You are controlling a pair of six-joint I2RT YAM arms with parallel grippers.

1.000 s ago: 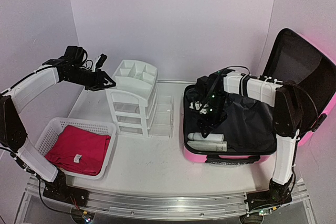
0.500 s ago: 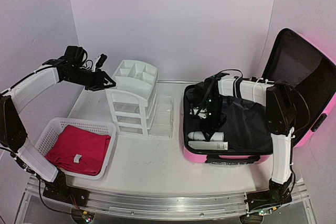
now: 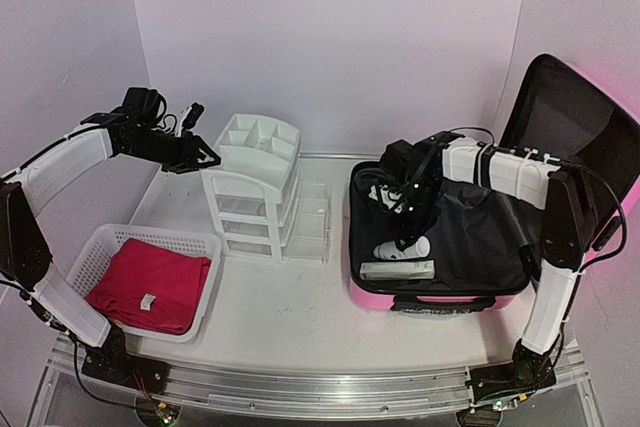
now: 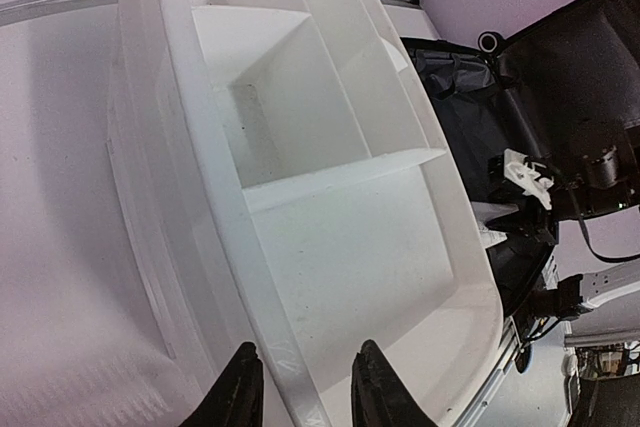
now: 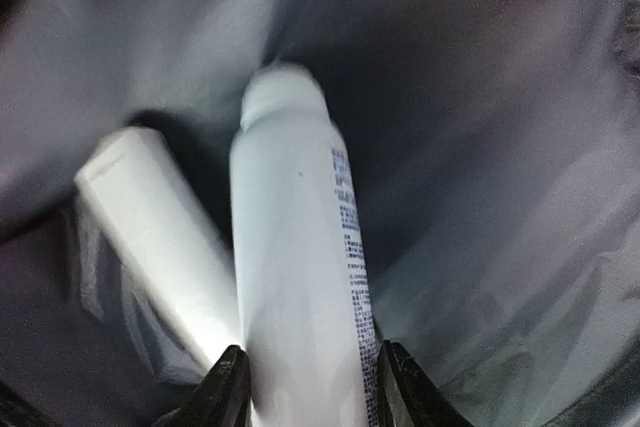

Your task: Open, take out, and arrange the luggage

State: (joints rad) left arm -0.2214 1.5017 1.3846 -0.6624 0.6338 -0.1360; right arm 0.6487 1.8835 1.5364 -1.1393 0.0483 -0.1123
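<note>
White tabletop, open strip between organizer and luggage; right fingers pinching bottle, left fingers slightly spread.

Red cloth lies in basket beside organizer.

In the luggage, the white bottle runs off the bottom edge, its print blurred

Bright, even light throughout; the luggage throws a pink glow rightward, and the white bottle is blurred.
</note>
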